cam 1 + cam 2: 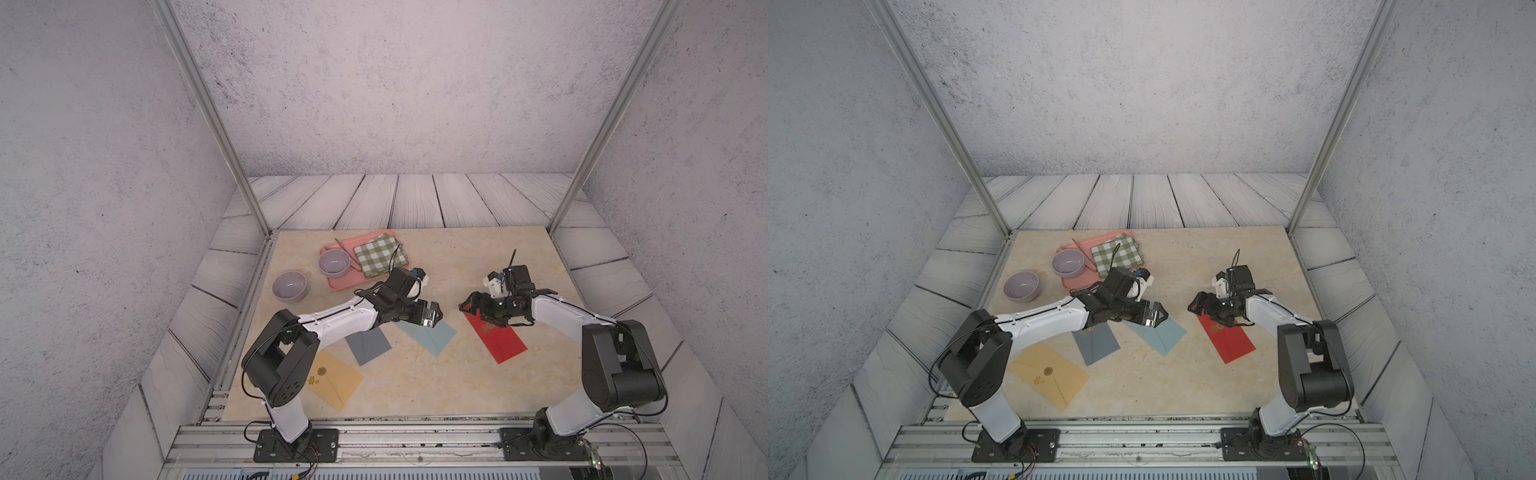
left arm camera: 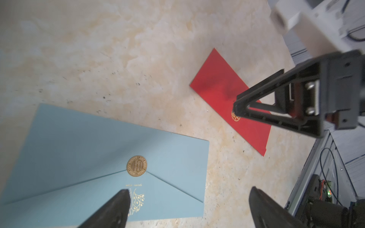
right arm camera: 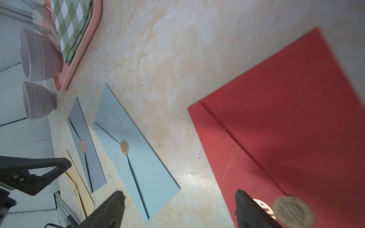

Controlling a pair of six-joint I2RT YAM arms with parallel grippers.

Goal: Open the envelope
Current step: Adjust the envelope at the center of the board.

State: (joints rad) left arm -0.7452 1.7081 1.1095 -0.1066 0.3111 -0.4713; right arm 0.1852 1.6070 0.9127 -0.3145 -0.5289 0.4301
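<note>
As far as I can judge from my console, no envelope is open yet; the whole job is left.

- Red envelope [image 1: 498,338]: flat on the desk [image 1: 415,386], on the right side. Flap down, gold seal [image 3: 293,211] in place.
- Right end effector [image 1: 467,305]: released, holding nothing, poised over the red envelope's far end. I take this for the approach to the flap.
- Light blue envelope [image 1: 432,334]: flat at mid-desk, flap down under its gold sticker [image 2: 136,165].
- Left end effector [image 1: 434,316]: released and empty, above the light blue envelope's far corner.
- Grey envelope [image 1: 368,345] and yellow envelope [image 1: 332,380]: flat near the left arm, both sealed.
- Pink tray [image 1: 338,286] with checked cloth [image 1: 380,253] and one lilac bowl [image 1: 333,264]; a second bowl [image 1: 289,285] just beside it on the desk.

Not made out: which envelope the order means. In both top views the arms cover part of the red, grey and yellow envelopes. The red seal is blurred and cut off in the right wrist view. I cannot tell whether either tip touches paper.
</note>
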